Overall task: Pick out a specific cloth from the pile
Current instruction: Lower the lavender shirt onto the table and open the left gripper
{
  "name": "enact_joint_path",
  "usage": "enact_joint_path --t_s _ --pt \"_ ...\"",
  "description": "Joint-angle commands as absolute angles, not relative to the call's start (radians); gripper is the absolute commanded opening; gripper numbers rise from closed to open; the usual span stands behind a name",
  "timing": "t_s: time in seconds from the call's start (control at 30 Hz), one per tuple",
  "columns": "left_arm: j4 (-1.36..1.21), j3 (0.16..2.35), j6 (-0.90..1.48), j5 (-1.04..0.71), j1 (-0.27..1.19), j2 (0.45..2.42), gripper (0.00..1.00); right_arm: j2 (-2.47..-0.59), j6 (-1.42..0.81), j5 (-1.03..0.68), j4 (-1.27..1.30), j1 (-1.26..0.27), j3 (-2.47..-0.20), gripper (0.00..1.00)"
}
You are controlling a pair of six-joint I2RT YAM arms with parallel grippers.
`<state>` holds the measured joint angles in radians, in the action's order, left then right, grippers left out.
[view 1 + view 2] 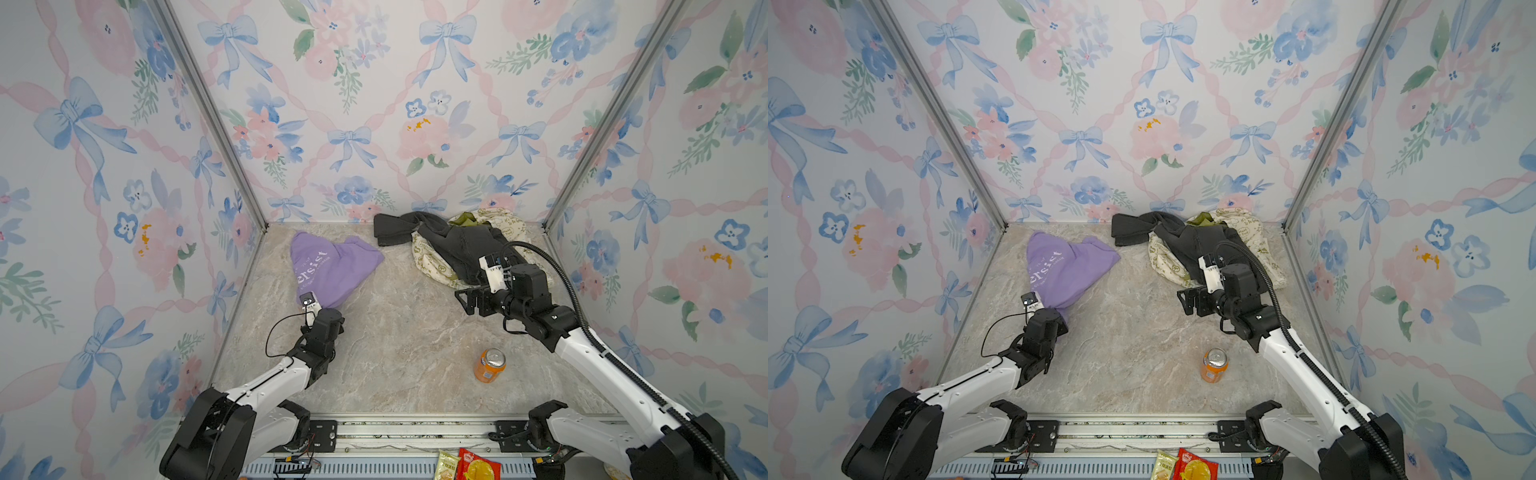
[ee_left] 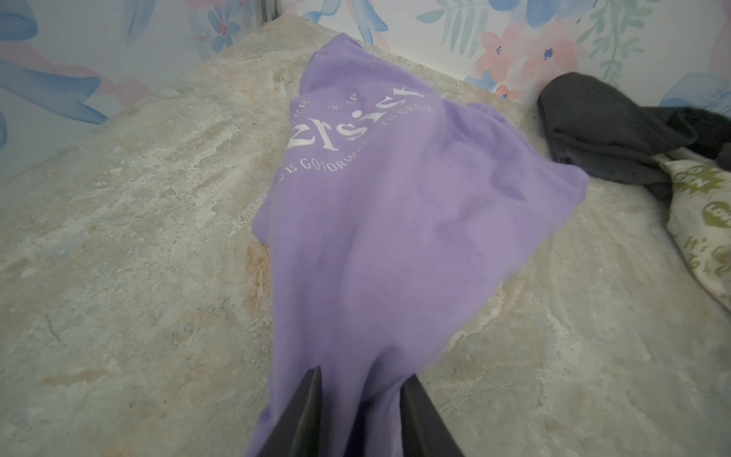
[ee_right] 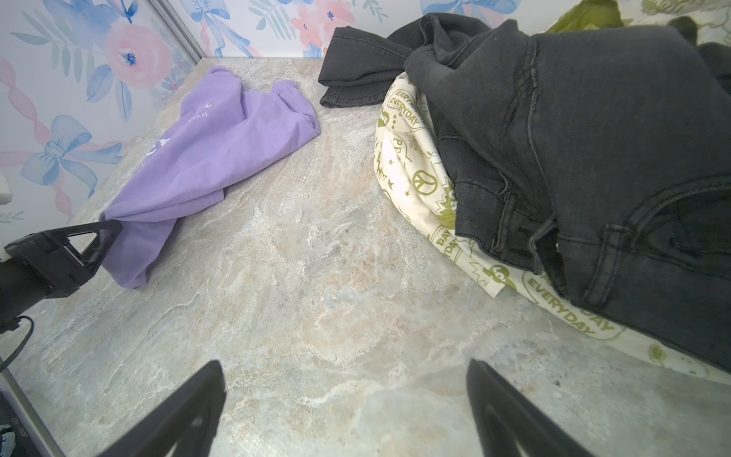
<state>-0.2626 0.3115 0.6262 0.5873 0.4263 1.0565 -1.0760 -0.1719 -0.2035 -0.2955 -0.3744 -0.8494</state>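
The lavender cloth [image 1: 332, 266] [image 1: 1065, 270] with white lettering lies on the marble table, left of the pile and apart from it. My left gripper [image 2: 364, 374] is at its near end. Its fingers stand apart, with a fold of the cloth [image 2: 395, 237] gripped between them. In the right wrist view the same gripper [image 3: 114, 233] holds the cloth's corner [image 3: 205, 158]. The pile [image 1: 461, 245] [image 1: 1204, 245] [image 3: 573, 158] of dark grey, cream-printed and olive fabric sits at the back right. My right gripper [image 3: 344, 362] [image 1: 463, 301] is open over bare table beside the pile, holding nothing.
An orange drink can [image 1: 489, 365] [image 1: 1214, 365] stands upright near the front, right of centre. Snack packets [image 1: 469, 465] lie beyond the front rail. Floral walls close in the table on the left, the back and the right.
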Motion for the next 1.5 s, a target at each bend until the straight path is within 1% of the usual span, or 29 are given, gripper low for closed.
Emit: enact_joint_path --t_s 0.0,0.07,0.1,0.13,0.2,0.23,0.37,0.5,0.67,0.8,0.87,1.13,1.37,1.47 --pt "-0.221 0.345 0.603 0.589 0.434 0.941 0.60 -1.052 -0.158 -0.190 -0.307 -0.366 -0.838 0.97" --pt "-0.219 0.370 0.578 0.593 0.436 0.865 0.73 -1.045 -0.155 -0.186 -0.307 -0.365 -0.837 0.97" --pt "-0.221 0.387 0.571 0.595 0.437 0.831 0.82 -1.038 -0.155 -0.181 -0.304 -0.365 -0.835 0.97" --pt "-0.226 0.409 0.561 0.596 0.438 0.810 0.89 -1.029 -0.154 -0.178 -0.301 -0.364 -0.833 0.97" --pt "-0.242 0.455 0.528 0.587 0.437 0.802 0.97 -1.015 -0.155 -0.172 -0.290 -0.364 -0.826 0.97" --pt "-0.250 0.481 0.510 0.580 0.437 0.813 0.98 -1.003 -0.158 -0.168 -0.281 -0.364 -0.821 0.97" --pt "-0.311 0.540 0.463 0.574 0.438 0.915 0.98 -0.957 -0.163 -0.169 -0.244 -0.364 -0.798 0.97" --pt "-0.367 0.609 0.435 0.568 0.428 1.059 0.98 -0.897 -0.166 -0.164 -0.210 -0.364 -0.772 0.97" --pt "-0.362 0.709 0.488 0.457 0.380 1.249 0.98 -0.832 -0.161 -0.153 -0.207 -0.364 -0.754 0.97" --pt "-0.370 0.692 0.569 0.405 0.343 1.340 0.98 -0.803 -0.149 -0.135 -0.234 -0.363 -0.747 0.97" --pt "-0.375 0.645 0.585 0.392 0.336 1.372 0.98 -0.801 -0.142 -0.132 -0.240 -0.360 -0.743 0.97" --pt "-0.444 0.508 0.671 0.297 0.336 1.474 0.98 -0.848 -0.145 -0.137 -0.243 -0.354 -0.754 0.97" --pt "-0.487 0.448 0.698 0.279 0.336 1.529 0.98 -0.869 -0.148 -0.141 -0.245 -0.354 -0.757 0.97" --pt "-0.487 0.455 0.677 0.285 0.337 1.500 0.98 -0.870 -0.146 -0.141 -0.250 -0.354 -0.760 0.97"
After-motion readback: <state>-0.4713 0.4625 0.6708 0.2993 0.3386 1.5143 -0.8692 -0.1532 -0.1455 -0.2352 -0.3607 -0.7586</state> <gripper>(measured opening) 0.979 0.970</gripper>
